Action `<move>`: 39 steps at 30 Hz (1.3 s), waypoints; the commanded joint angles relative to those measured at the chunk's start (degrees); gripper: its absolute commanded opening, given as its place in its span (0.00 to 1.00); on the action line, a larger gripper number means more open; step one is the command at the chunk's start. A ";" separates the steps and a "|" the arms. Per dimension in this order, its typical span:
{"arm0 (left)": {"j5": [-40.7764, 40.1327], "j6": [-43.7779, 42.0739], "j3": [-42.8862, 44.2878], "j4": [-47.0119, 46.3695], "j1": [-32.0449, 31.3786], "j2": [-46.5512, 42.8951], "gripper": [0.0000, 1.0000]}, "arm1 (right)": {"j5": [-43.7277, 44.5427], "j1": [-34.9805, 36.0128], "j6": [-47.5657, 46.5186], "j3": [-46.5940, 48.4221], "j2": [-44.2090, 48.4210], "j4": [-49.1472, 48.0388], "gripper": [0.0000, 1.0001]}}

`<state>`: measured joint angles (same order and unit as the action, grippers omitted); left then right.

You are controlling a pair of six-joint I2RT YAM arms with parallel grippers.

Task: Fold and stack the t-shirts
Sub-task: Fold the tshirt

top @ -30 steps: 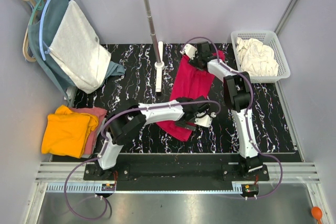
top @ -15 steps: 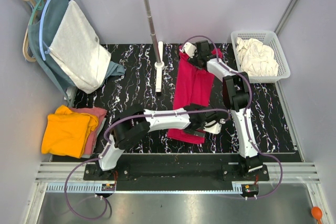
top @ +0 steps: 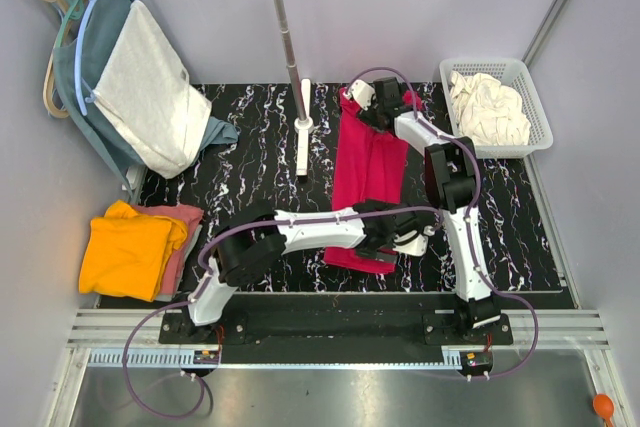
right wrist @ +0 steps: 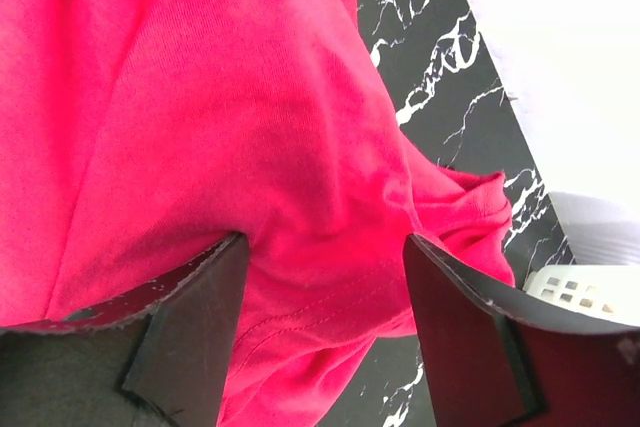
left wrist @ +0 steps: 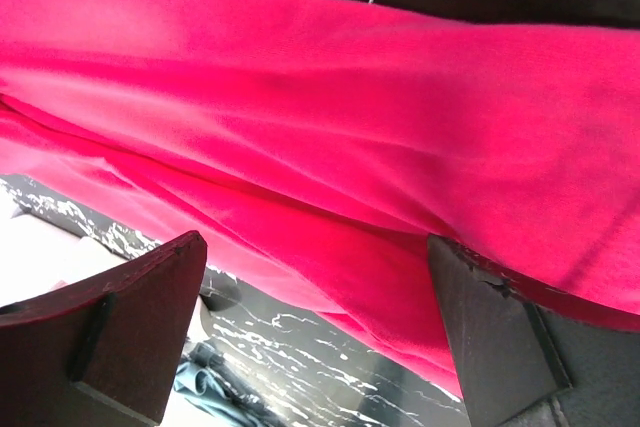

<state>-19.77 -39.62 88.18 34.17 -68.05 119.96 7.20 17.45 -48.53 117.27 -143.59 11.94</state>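
Observation:
A red t-shirt (top: 365,162) lies folded into a long strip on the black marbled mat (top: 250,162), running from the far edge toward me. My left gripper (top: 408,237) sits low at the shirt's near right end. In the left wrist view it (left wrist: 320,337) is open, with red cloth (left wrist: 330,117) just ahead of the jaws. My right gripper (top: 378,105) is at the shirt's far end. In the right wrist view it (right wrist: 325,327) is open wide, with the red hem (right wrist: 220,97) lying between its fingers.
Folded orange and pink shirts (top: 130,247) are stacked at the left edge. A white basket (top: 530,77) with pale cloth stands at the far right. A rack pole (top: 303,127) stands on the mat to the left of the shirt. Grey and teal shirts (top: 145,87) hang far left.
The left gripper moved right and toward me along the near end. The shirt swung from a diagonal to a straight strip. The right gripper shifted slightly left.

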 commanded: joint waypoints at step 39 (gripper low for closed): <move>-3.61 0.42 -28.23 -29.77 29.46 -44.37 0.99 | 1.77 11.62 12.84 -57.32 54.01 7.72 1.00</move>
<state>-26.28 -40.45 63.46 11.29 -41.95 80.40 10.13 23.46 -37.39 66.06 -95.61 12.80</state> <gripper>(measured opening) 0.988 0.993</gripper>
